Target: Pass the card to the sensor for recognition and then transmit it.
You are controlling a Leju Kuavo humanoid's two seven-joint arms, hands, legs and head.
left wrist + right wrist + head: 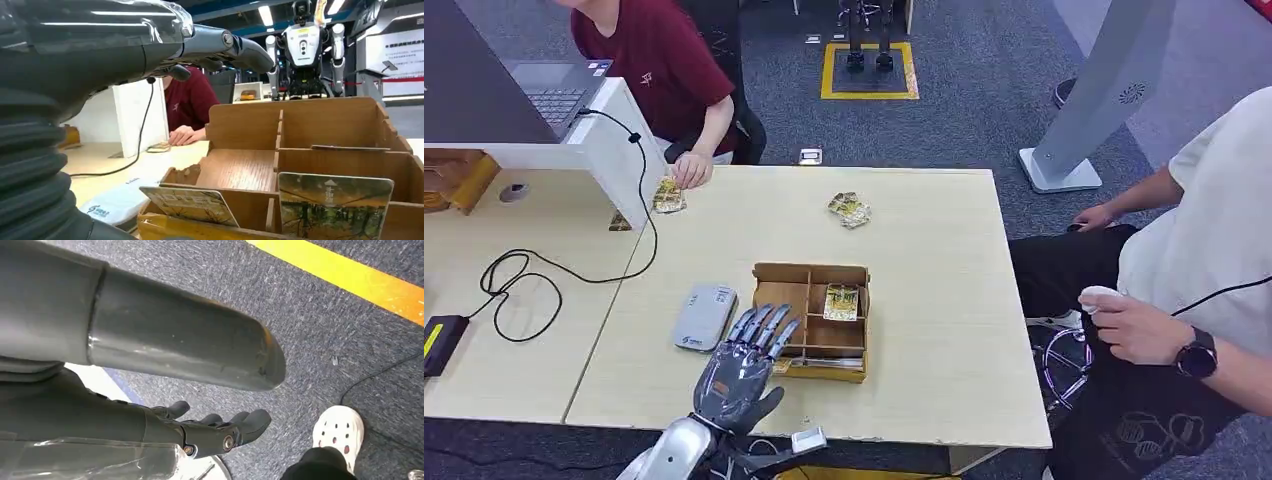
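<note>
Lower centre of head view: left robot hand (742, 370) hovers over the wooden organizer box (858, 272), fingers spread, holding nothing | card (841, 302) stands upright in a right-hand slot, likely for easy pinching | grey sensor (705, 316) lies just left on counter (944, 300) | right robot hand (220, 432) hangs over carpet, fingers extended, empty.

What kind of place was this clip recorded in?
Probably a robotics lab or demo hall: carpeted floor with yellow marking, another humanoid robot standing behind, and a table where people sit.
</note>
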